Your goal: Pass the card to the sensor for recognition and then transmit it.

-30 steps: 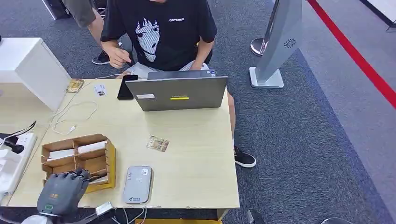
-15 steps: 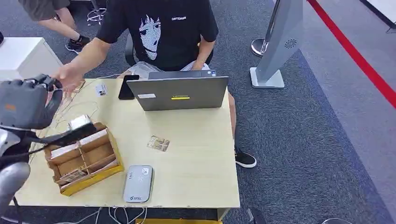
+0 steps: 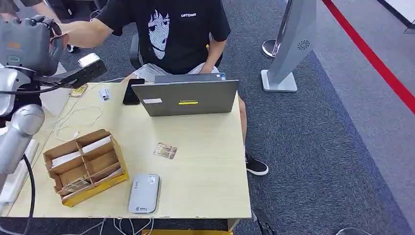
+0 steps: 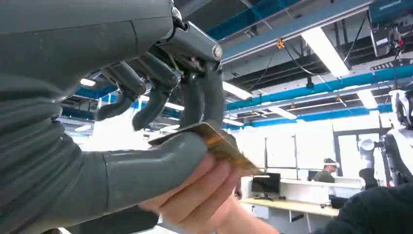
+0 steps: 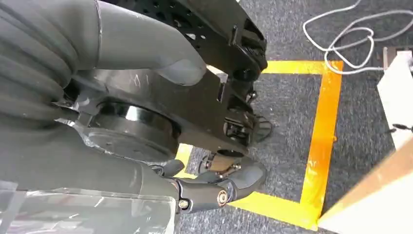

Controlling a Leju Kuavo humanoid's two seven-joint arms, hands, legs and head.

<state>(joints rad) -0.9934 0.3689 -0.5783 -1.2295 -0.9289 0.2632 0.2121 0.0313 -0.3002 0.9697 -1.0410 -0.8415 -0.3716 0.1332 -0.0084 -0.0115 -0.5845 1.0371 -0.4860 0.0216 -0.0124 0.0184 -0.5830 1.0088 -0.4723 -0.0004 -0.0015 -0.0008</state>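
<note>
— So where is the card [image 4: 214,141] at this moment?

— Up in the air at the far left of the desk [image 3: 205,142], pinched in the robot's left hand [image 3: 27,41] between the thick grey thumb and the darker fingers [image 4: 202,97]. From the wrist it reads as a thin golden-brown card, tilted, with a person's hand [image 4: 204,187] touching it from the other side, fingertips against its face.

— And seen from the head?

— The left arm is raised high, and the person's arm [image 3: 88,30] stretches from the seated person in the black T-shirt toward that hand. The card itself is too small to make out there.

— What about the right hand [image 5: 214,187]?

— It hangs low beside the robot's body, above grey carpet with yellow tape lines [image 5: 321,131]. Its fingers look extended, though the view is poor and it may be only partly open; nothing is visible in it.

— What lies on the desk?

— A grey card reader [image 3: 143,193] near the front edge, a wooden box [image 3: 85,166] with compartments just left of it, another small card [image 3: 165,150] lying flat mid-desk, and an open laptop [image 3: 186,98] in front of the person.
</note>
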